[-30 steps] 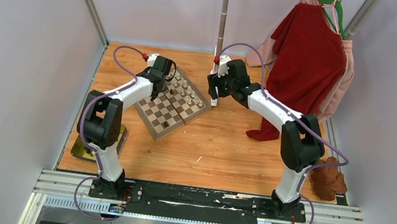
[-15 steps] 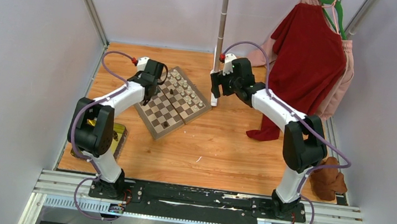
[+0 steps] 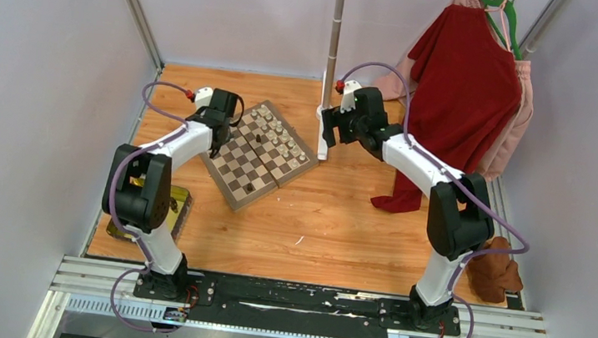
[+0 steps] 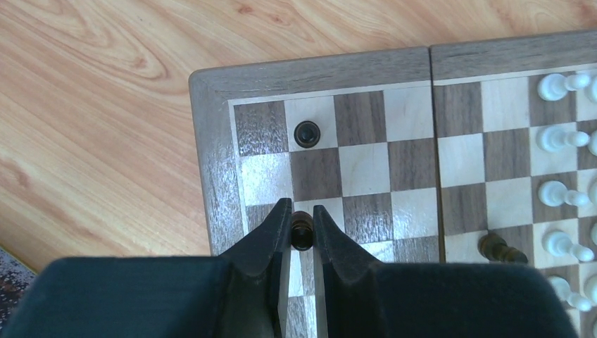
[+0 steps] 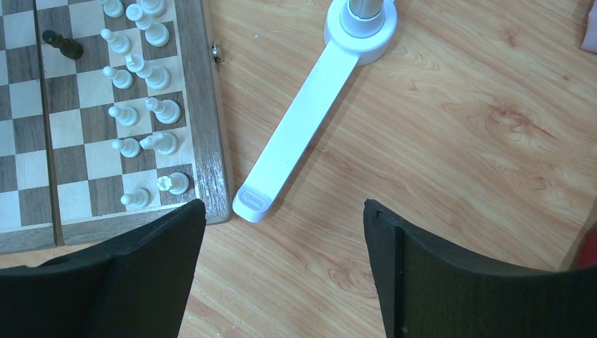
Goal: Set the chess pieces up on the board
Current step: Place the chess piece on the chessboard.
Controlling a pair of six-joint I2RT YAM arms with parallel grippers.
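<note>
We see a red shirt (image 3: 464,86) hanging at right, a white stand (image 5: 306,120) on the table (image 3: 341,215), and a brown plush toy at its edge.

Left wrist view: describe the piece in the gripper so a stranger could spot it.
Find the chessboard corner with few pieces. A free dark piece stands on its edge row. The pinched dark piece sits between the left gripper's fingers, unlike that loose neighbour.

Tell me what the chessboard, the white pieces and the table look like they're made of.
Chessboard: looks wooden, grain visible in light and dark squares and rim, satin finish. White pieces: smooth, even cream, slightly glossy; plastic or painted wood, can't tell. Table: wood or wood-look laminate, orange grain pattern, smooth surface.
</note>
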